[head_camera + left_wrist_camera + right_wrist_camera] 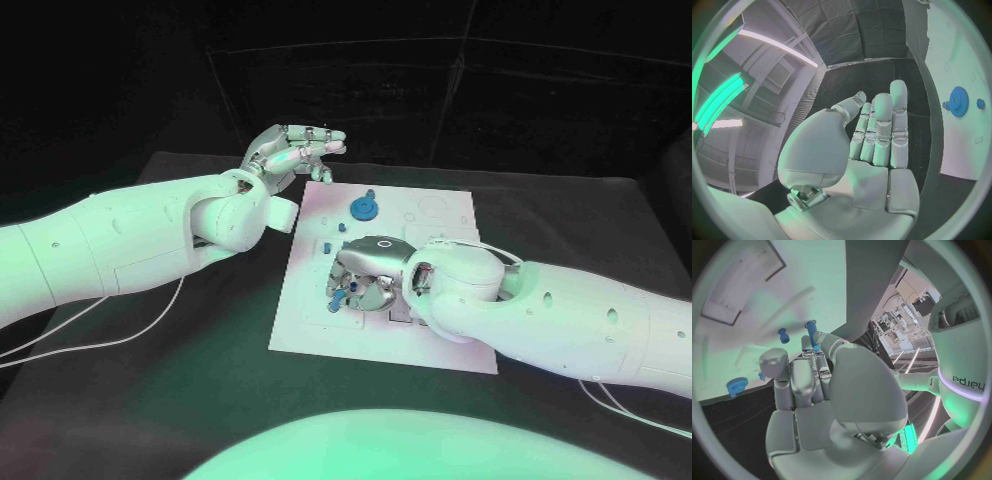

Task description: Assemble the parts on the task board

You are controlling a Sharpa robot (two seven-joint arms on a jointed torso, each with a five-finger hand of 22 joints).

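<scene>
The white task board [433, 345] lies in the middle of the black table. A blue gear [365, 207] sits near its far edge, with small blue pieces [342, 228] beside it. My right hand [369, 277] hovers well above the board's middle, fingers curled down, pinching a blue peg [811, 333] at its fingertips. A second blue peg [783, 335] stands on the board just beyond it. My left hand [296, 150] is raised off the board's far left corner, fingers slightly bent and close together, holding nothing. The gear [959, 101] lies off to its side.
Black table [188, 380] surrounds the board on all sides. White cables [87, 320] trail from both arms across the table. Outlined recesses [433, 210] mark the board's far right part.
</scene>
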